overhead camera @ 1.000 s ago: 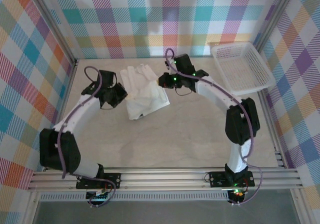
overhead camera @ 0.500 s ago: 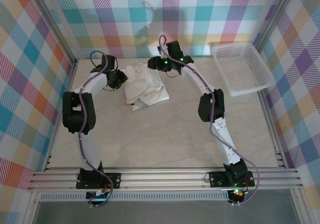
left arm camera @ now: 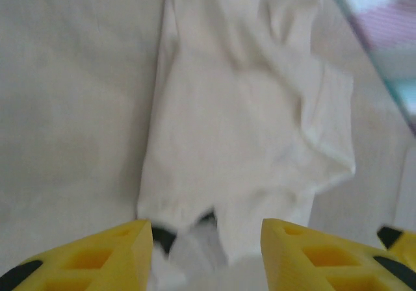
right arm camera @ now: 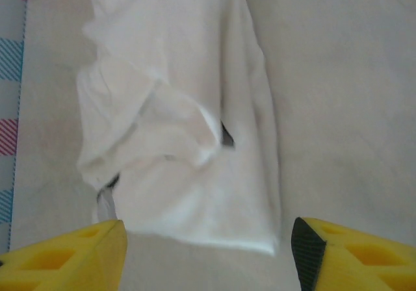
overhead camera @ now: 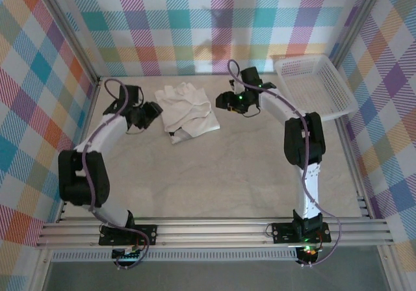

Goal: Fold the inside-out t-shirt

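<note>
The crumpled shirt [overhead camera: 188, 112] lies between my arms, just inboard of my left fingers [left arm camera: 97, 252] and right fingers [right arm camera: 65, 255], both parted, empty, about equally near.

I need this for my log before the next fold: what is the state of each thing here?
t-shirt: crumpled, lying loose, not held.
left gripper: open, holding nothing, beside the t-shirt.
right gripper: open, holding nothing, beside the t-shirt.
basket: upright, empty.

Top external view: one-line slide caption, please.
Left gripper and right gripper, both open, flank the rumpled white t-shirt lying on the table.
</note>
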`<state>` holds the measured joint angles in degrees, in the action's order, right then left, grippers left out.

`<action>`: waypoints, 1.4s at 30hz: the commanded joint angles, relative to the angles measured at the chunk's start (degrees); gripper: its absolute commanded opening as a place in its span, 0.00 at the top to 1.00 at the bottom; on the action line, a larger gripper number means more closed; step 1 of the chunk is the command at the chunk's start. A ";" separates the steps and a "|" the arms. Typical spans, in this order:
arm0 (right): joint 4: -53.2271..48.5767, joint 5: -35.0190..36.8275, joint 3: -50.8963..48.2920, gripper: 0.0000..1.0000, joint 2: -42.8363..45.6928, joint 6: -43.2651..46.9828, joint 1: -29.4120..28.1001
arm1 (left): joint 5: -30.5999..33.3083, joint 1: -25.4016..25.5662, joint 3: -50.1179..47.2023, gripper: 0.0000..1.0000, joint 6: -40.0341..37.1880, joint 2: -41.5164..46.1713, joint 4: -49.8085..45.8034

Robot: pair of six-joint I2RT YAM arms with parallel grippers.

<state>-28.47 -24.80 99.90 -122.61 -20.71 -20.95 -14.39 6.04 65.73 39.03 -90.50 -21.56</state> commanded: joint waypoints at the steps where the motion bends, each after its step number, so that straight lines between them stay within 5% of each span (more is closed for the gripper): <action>1: 5.64 -1.78 -4.06 0.33 -1.59 -0.60 -0.93 | -2.13 3.07 -6.40 0.52 0.85 -0.48 3.47; 6: 7.39 -2.23 -2.71 0.35 -6.64 -1.94 -1.10 | -3.77 5.19 -8.49 0.53 1.52 -5.84 9.18; 12: 4.93 -5.38 4.51 0.67 -12.84 -3.31 -3.11 | -5.12 5.56 -6.46 0.57 2.91 -12.26 13.60; 14: 4.86 -5.46 4.91 0.85 -12.93 -3.96 -3.31 | -5.04 5.56 -6.17 0.69 3.22 -12.95 13.88; 18: 4.84 -4.26 2.46 1.00 -10.20 -4.06 -3.31 | -4.35 5.58 -7.02 0.98 2.26 -12.48 11.60; 23: 7.75 -4.43 -8.95 1.00 -1.85 -4.96 -3.31 | -5.37 5.64 -12.68 1.00 0.11 -6.99 8.34; 31: 13.15 -4.96 -47.74 0.99 22.58 -7.19 -6.08 | -8.51 14.39 -28.99 1.00 2.39 13.89 -4.06; 33: 13.13 -4.32 -54.14 0.90 27.74 -8.53 -8.67 | -9.51 17.28 -32.51 0.92 5.74 17.77 -5.69; 36: 11.47 -2.27 -57.39 0.58 33.99 -10.70 -9.72 | -9.32 18.60 -35.47 0.57 9.19 23.83 -6.18; 38: 7.82 1.17 -56.42 0.53 37.72 -10.60 -9.71 | -7.75 18.59 -34.43 0.46 9.51 27.25 -8.13; 42: 5.11 6.32 -55.62 0.47 43.73 -11.59 -9.72 | -4.79 18.57 -30.04 0.41 7.95 30.83 -11.54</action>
<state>-21.45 -23.11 42.59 -82.35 -30.83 -31.00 -21.52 24.36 32.21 46.87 -61.41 -29.80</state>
